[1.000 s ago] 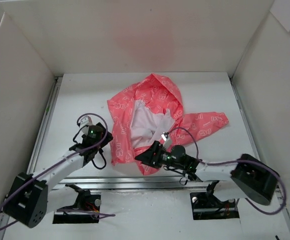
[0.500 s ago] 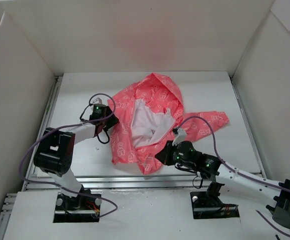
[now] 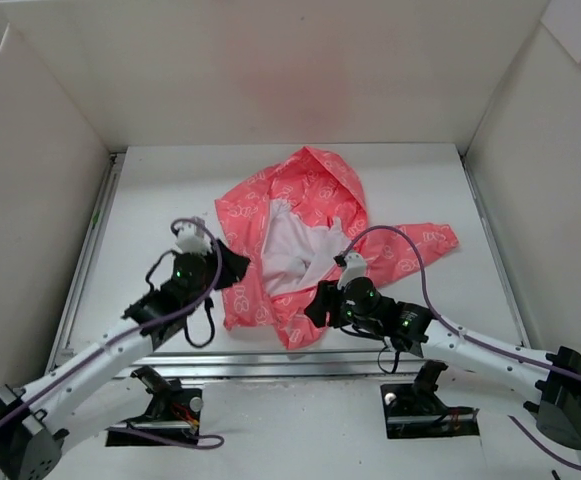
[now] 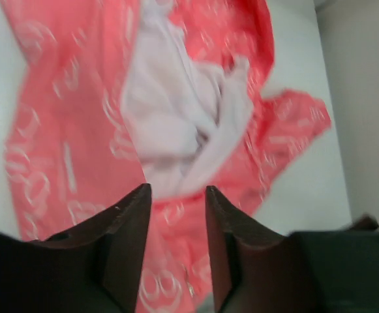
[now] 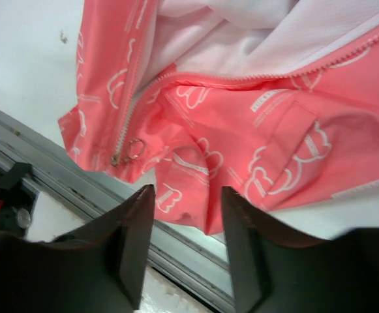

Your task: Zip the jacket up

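The coral-pink jacket (image 3: pixel 310 195) lies crumpled and unzipped in the middle of the table, white lining (image 3: pixel 290 250) showing. My left gripper (image 3: pixel 232 266) hovers at its left edge; in the left wrist view it (image 4: pixel 176 190) is open, with the jacket (image 4: pixel 65 130) beneath and nothing between the fingers. My right gripper (image 3: pixel 315 305) is over the lower hem; in the right wrist view it (image 5: pixel 188 190) is open above the jacket (image 5: pixel 293 150). The zip slider with its ring pull (image 5: pixel 129 150) sits at the hem, left of the fingers.
A metal rail (image 3: pixel 270 365) runs along the table's near edge, just below the hem (image 5: pixel 196 254). White walls (image 3: pixel 30 200) enclose the table on three sides. One sleeve (image 3: pixel 425 245) stretches out to the right.
Both arms have shifted along the jacket's near side. The left gripper rose at the left edge; the right gripper moved slightly left along the hem. The hem has not changed.
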You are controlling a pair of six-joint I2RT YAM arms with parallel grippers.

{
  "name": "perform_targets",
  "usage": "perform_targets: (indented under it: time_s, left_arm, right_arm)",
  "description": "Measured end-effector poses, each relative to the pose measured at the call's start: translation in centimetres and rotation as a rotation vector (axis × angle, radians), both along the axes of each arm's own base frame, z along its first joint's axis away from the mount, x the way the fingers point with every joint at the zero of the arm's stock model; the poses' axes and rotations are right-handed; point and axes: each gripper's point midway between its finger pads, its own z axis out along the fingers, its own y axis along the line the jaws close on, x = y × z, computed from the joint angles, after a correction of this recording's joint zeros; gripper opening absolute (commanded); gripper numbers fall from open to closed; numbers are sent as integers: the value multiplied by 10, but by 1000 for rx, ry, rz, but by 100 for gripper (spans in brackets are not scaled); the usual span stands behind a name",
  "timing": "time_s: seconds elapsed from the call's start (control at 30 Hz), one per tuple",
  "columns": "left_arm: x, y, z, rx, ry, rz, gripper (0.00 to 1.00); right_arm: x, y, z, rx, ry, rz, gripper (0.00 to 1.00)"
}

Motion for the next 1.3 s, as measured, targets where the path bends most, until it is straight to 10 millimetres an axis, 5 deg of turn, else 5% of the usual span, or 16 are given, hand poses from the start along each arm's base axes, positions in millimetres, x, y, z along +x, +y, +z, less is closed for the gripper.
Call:
perform_targets:
  time_s: [0.03, 0.1, 0.2, 0.27, 0.3, 0.4, 0.6, 0.8, 1.0, 1.3]
  left_arm:
    - [-24, -11, -6, -15, 19, -56, 20]
    - [-62, -23, -28, -26, 88, -118, 3]
    - [-112, -37, -59, -20, 204, -191, 1]
    - [-138, -46, -74, -11, 268, -226, 22]
    - [-150, -51, -79, -8, 292, -239, 40]
    - [-167, -59, -93, 3, 348, -229, 55]
    - [-157, -62, -111, -20, 390, -87, 66]
    - [-140, -75, -99, -118, 327, -12, 65]
    - [-131, -81, -107, -119, 302, 33, 58]
    - [-120, -82, -108, -98, 278, 93, 50]
  right_arm:
    - [2, 3, 1, -10, -5, 12, 3]
    - [4, 9, 0, -16, -2, 29, 0]
    - [4, 9, -5, -32, 5, 35, 0]
    - [4, 9, -3, -28, 0, 35, 5]
    - [4, 9, -2, -25, -2, 35, 21]
    - [5, 10, 2, -11, -10, 34, 37]
    - [4, 12, 4, 0, -11, 41, 21]
    - [-6, 12, 1, 39, 5, 66, 20]
    - [-14, 9, -6, 50, 34, 78, 36]
    - [-17, 14, -4, 68, 39, 100, 43]
